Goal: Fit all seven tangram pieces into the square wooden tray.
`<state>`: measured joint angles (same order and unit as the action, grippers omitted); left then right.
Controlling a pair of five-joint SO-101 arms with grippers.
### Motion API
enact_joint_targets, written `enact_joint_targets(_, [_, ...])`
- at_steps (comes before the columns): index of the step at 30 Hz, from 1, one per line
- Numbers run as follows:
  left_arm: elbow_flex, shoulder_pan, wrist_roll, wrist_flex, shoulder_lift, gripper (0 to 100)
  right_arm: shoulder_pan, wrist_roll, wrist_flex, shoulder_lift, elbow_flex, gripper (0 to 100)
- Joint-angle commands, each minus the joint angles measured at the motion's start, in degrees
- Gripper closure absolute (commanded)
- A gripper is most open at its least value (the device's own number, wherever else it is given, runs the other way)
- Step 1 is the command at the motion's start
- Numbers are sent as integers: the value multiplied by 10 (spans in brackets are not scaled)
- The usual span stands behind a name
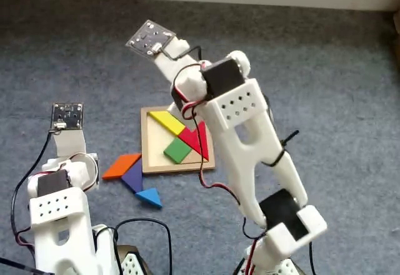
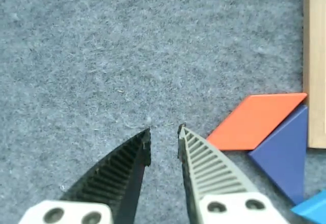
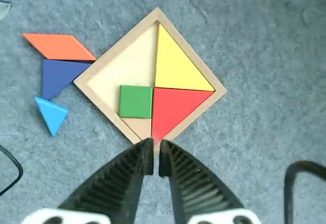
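Right tool (image 3: 153, 150), nearly pressed together, hovers over the tray (image 3: 117, 45); left tool (image 2: 164, 132), slightly spread, beside the orange parallelogram (image 2: 254, 122), likely next.

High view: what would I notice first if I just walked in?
The bright pieces jump out: a yellow triangle, a red triangle and a green square sit inside the wooden tray on the carpet. An orange parallelogram, a dark blue triangle and a light blue triangle lie just outside it.
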<state>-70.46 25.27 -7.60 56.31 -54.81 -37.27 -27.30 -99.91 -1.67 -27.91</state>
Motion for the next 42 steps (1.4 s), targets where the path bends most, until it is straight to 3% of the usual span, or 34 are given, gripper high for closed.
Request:
enact_joint_targets(1, [5, 27, -2, -8, -15, 888, -26, 9, 30, 117, 135, 967])
enact_joint_targets(5, [7, 44, -2, -8, -15, 888, -58, 67, 175, 211, 354, 962])
enact_joint_targets(10, [10, 73, -1, -8, -15, 888, -138, 157, 391, 280, 609, 820])
enact_joint_targets(15, [21, 149, 27, -8, -15, 888, -183, 201, 514, 276, 727, 778])
enact_joint_targets(20, [23, 194, 36, -27, -14, 888, -228, 230, 516, 234, 713, 778])
enact_joint_targets(32, [23, 194, 36, -28, -14, 888, -292, 236, 517, 113, 635, 778])
enact_joint_targets(42, [22, 193, 36, -28, -13, 888, -304, 232, 519, 16, 589, 781])
